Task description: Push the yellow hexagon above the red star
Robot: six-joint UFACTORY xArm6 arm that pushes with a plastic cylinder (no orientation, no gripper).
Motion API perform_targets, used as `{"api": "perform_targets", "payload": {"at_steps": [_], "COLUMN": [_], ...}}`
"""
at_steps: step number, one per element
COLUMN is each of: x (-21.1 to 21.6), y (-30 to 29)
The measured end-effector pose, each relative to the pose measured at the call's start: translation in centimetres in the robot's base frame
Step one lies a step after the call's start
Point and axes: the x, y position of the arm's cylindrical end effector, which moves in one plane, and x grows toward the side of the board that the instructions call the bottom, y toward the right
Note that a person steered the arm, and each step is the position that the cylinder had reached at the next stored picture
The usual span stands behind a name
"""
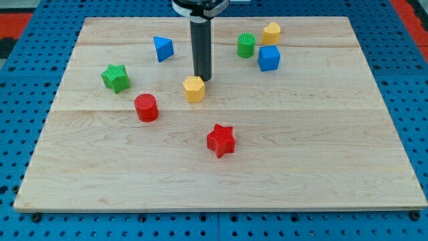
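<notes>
My tip (202, 79), the bare lower end of the straight dark rod that serves as the tool and grasps nothing, rests on the pale wooden tabletop (321, 167), just above and slightly right of the small yellow hexagon block (194, 88), at or nearly at its upper-right edge. The red star block (221, 140) lies below and right of the hexagon, apart from it. The hexagon must likely go rightward, so I judge the tip belongs on its left side.

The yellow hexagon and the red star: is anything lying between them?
No. In the camera view, only bare board separates the yellow hexagon and the red star.
</notes>
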Motion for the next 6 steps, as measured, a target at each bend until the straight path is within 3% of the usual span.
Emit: {"api": "perform_targets", "payload": {"at_steps": [1, 2, 3, 4, 5, 6], "x": [3.6, 2.6, -1.8, -1.5, 2.6, 2.7], "y": [2.3, 3.1, 1.7, -2.1, 0.1, 2.4]}}
